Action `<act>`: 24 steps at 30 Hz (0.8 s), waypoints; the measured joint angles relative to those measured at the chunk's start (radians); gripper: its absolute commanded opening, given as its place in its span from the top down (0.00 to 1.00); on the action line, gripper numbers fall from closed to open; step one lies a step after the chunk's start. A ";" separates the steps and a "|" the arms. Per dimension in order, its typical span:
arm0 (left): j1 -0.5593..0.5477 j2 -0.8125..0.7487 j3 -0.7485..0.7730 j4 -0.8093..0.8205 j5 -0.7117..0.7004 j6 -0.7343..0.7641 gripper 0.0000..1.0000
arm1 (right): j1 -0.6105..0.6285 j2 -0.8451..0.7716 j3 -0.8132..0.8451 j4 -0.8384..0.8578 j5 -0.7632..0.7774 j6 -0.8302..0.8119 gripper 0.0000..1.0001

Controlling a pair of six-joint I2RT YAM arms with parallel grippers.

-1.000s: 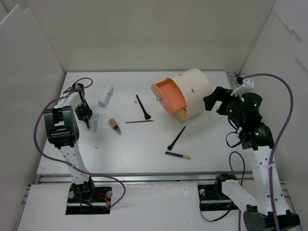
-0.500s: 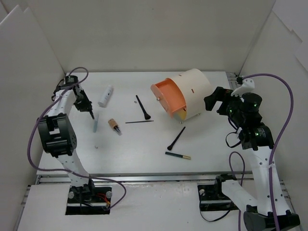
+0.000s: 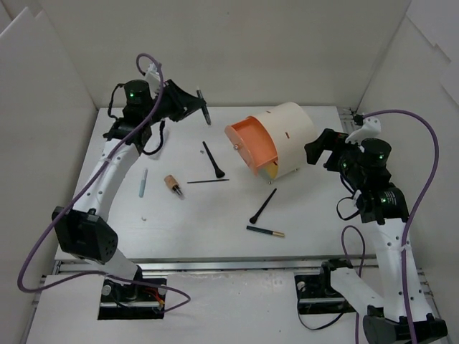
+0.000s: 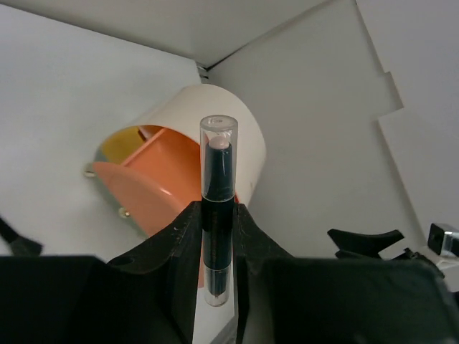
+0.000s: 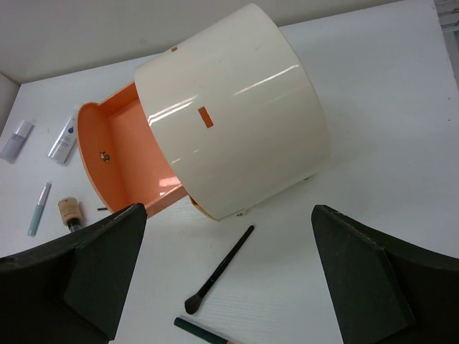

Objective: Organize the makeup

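The left claw is raised above the far left part of the table, out over its far edge and to the left of the cream cylinder. Its jaws are nearly closed and pinch a dark stick with a clear cap. In the left wrist view the stick stands straight up between the two black fingers, gripped near its lower end, with the capped tip in front of the cylinder's cream wall.

The right claw is spread as wide as it goes and holds nothing. It hovers just right of the cylinder; whether it touches the cream wall cannot be told.

The cylinder lies on its side in the far middle of the table. Its orange drawer is pulled out and faces left and near.

The other makeup lies loose on the table:
- The pale slim pen is on the left, under the raised left arm.
- The stubby tan brush is just right of the pen.
- A short black brush lies just left of the drawer.
- A thin black stick lies crosswise right below that brush.
- A longer black brush lies slanted on the near side of the cylinder.
- The gold-ended pencil lies beside the longer brush's head, nearer still.
- The white tube shows in the right wrist view, at the far left beyond the drawer.
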 measured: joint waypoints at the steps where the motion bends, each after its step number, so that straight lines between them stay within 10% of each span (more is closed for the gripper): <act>1: -0.022 0.022 0.000 0.031 0.000 -0.033 1.00 | 0.000 -0.002 0.000 0.000 0.000 0.000 0.02; 24: -0.335 0.286 0.191 0.000 -0.238 -0.200 0.85 | 0.000 -0.139 -0.001 -0.024 0.031 -0.011 0.02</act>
